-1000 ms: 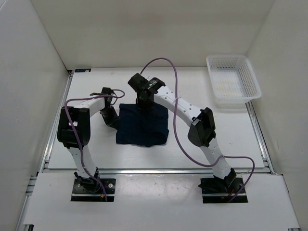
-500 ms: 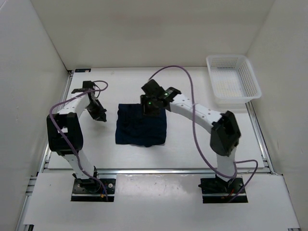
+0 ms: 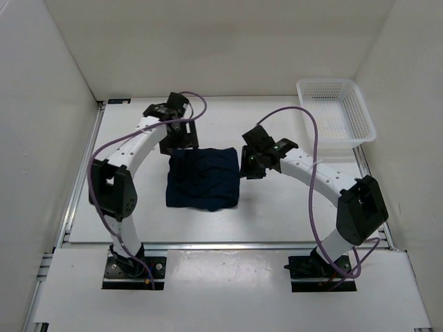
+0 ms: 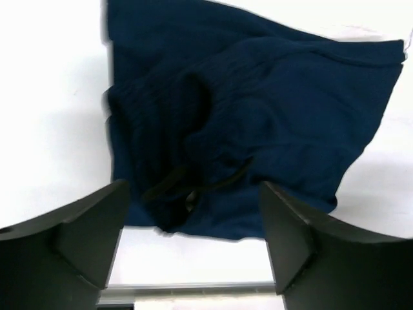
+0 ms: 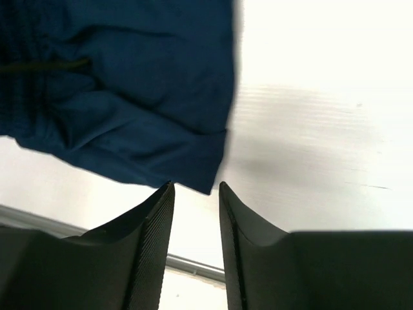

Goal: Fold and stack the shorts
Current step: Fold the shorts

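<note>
- Both arms have pulled off the folded shorts lying mid-desk.
- Left gripper, toward the far edge: fingers wide apart, empty.
- Right gripper, toward the right edge: narrow gap, empty.

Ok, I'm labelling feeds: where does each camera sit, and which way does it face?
Top external: overhead, near side, looking down on table, shorts, basket; left arm and right arm show whole.
Left wrist: on the left tool, facing down at the shorts; its spread fingers show.
Right wrist: on the right tool, facing the shorts' corner; its closer fingers show.
Shared: all see the shorts.
</note>
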Controlling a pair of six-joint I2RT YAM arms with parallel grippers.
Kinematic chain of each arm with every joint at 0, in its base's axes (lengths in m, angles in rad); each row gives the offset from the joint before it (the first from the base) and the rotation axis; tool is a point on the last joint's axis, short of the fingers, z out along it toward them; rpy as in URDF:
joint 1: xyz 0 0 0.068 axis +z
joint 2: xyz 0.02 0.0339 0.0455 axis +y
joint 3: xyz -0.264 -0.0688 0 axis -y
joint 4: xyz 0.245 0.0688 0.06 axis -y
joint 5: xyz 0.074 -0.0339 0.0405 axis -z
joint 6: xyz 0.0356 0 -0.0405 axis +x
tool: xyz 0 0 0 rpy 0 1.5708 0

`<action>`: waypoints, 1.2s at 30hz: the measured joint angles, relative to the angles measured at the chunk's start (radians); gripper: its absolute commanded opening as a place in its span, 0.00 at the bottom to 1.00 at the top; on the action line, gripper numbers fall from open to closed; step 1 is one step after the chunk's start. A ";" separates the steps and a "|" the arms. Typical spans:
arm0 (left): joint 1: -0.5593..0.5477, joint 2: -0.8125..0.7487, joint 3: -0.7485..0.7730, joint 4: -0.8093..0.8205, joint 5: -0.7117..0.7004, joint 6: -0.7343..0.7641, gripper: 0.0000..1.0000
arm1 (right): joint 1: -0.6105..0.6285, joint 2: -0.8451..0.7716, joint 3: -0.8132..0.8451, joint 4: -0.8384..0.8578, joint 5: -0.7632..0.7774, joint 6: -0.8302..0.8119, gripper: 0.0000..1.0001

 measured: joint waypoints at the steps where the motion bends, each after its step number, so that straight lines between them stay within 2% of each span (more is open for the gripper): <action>1: -0.023 0.035 0.033 -0.004 -0.018 -0.006 0.96 | -0.009 -0.005 -0.003 0.001 0.002 0.000 0.40; 6: -0.055 0.205 0.076 -0.028 -0.072 -0.025 0.93 | -0.038 -0.061 -0.007 0.001 0.010 -0.004 0.41; 8: -0.051 0.268 0.076 -0.036 -0.084 -0.031 0.78 | -0.047 -0.090 -0.018 0.001 0.011 -0.006 0.41; 9: -0.049 0.291 0.076 -0.040 -0.084 -0.031 0.65 | -0.050 -0.099 -0.023 -0.001 0.011 -0.006 0.41; 10: -0.047 0.306 0.076 -0.043 -0.083 -0.030 0.30 | -0.055 -0.106 -0.029 0.000 0.011 -0.007 0.41; 11: -0.044 0.317 0.076 -0.045 -0.081 -0.030 0.16 | -0.060 -0.112 -0.036 0.001 0.013 -0.008 0.41; 12: -0.042 0.319 0.076 -0.048 -0.079 -0.022 0.10 | -0.064 -0.114 -0.043 -0.002 0.014 -0.008 0.41; 18: -0.032 0.266 0.077 -0.061 -0.068 -0.009 0.10 | -0.089 -0.132 -0.081 -0.013 0.018 -0.014 0.41; 22: 0.024 0.150 0.024 -0.052 -0.019 0.011 0.10 | -0.090 -0.144 -0.084 -0.015 0.023 -0.022 0.41; 23: 0.048 0.115 0.004 -0.051 -0.004 0.017 0.11 | -0.090 -0.145 -0.084 -0.015 0.024 -0.024 0.41; 24: 0.071 0.087 -0.013 -0.047 0.011 0.023 0.18 | -0.090 -0.145 -0.084 -0.015 0.025 -0.026 0.41; 25: 0.095 0.059 -0.033 -0.040 0.021 0.033 0.30 | -0.090 -0.145 -0.084 -0.015 0.025 -0.028 0.41; 26: 0.115 0.042 -0.048 -0.040 0.032 0.041 0.47 | -0.090 -0.145 -0.084 -0.015 0.024 -0.031 0.41; 27: 0.136 0.035 -0.058 -0.039 0.039 0.050 0.78 | -0.090 -0.145 -0.084 -0.015 0.025 -0.035 0.42; 30: 0.164 0.053 -0.083 -0.030 0.057 0.066 1.00 | -0.088 -0.144 -0.082 -0.016 0.024 -0.048 0.47; 36: 0.163 0.073 -0.087 -0.053 0.060 0.077 1.00 | -0.066 -0.141 -0.075 -0.023 0.025 -0.060 0.59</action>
